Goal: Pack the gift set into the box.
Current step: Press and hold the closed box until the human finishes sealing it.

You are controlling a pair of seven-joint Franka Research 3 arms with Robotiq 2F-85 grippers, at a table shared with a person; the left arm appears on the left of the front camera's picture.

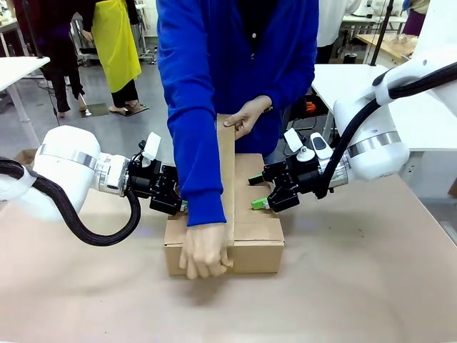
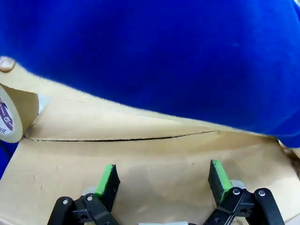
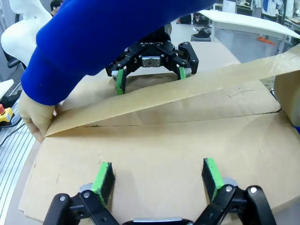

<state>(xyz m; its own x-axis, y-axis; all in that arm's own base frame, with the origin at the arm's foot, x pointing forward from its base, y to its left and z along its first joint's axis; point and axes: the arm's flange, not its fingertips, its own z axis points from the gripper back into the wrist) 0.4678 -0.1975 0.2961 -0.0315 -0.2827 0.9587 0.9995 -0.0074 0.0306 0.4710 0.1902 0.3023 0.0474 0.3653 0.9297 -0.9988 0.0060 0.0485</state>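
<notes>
The box (image 1: pixel 258 218) lies mid-table with its top flaps folded shut, so the gift set is hidden. A person in a blue sleeve (image 1: pixel 196 136) stretches a brown tape strip (image 1: pixel 226 168) along the centre seam. One hand (image 1: pixel 206 251) presses the strip at the box's near edge and the other hand (image 1: pixel 246 116) holds it up at the far side. My left gripper (image 1: pixel 178 204) is open over the left flap (image 2: pixel 154 159), partly behind the sleeve. My right gripper (image 1: pixel 257 193) is open over the right flap (image 3: pixel 154 150). Nothing sits between either pair of fingers.
A tape roll (image 2: pixel 9 117) shows at the seam's far end, also at the right wrist view's edge (image 3: pixel 288 98). The left gripper (image 3: pixel 150 77) faces my right gripper across the seam. Bare table (image 1: pixel 357 286) surrounds the box; white tables and other people stand behind.
</notes>
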